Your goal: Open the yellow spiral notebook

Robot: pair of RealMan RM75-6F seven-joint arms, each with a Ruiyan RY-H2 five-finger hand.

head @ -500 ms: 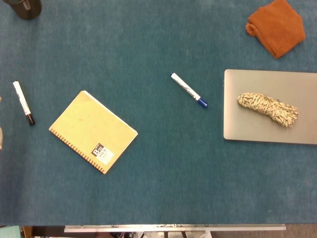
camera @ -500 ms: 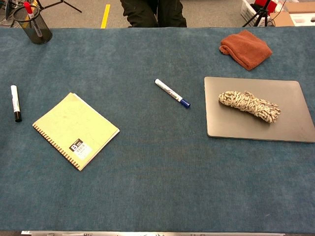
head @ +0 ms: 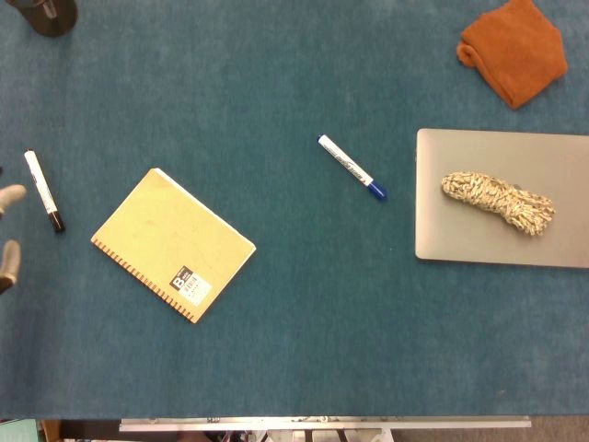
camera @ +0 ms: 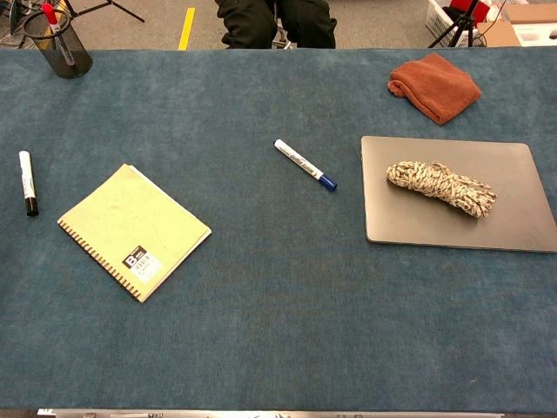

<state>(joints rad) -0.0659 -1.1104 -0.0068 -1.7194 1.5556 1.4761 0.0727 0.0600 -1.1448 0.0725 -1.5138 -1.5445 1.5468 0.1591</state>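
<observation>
Left hand (head: pixel 7 230) just entering at the head view's left edge, only fingertips (head: pixel 11 197) showing, spread or curled impossible to tell. Just right of them, black-capped marker (head: pixel 43 191); further right, yellow spiral notebook (head: pixel 172 244), closed, flat, askew on blue table (head: pixel 304 350). Right hand nowhere visible.

A teal-blue felt-covered table (camera: pixel 278 348) is filling both views, evenly lit, while beyond its far edge a grey floor (camera: pixel 157 22) with a yellow tape line (camera: pixel 186 28) is showing — a dark-trousered person (camera: pixel 275 19) is sitting there, tripod legs (camera: pixel 457 26) standing nearby.
</observation>
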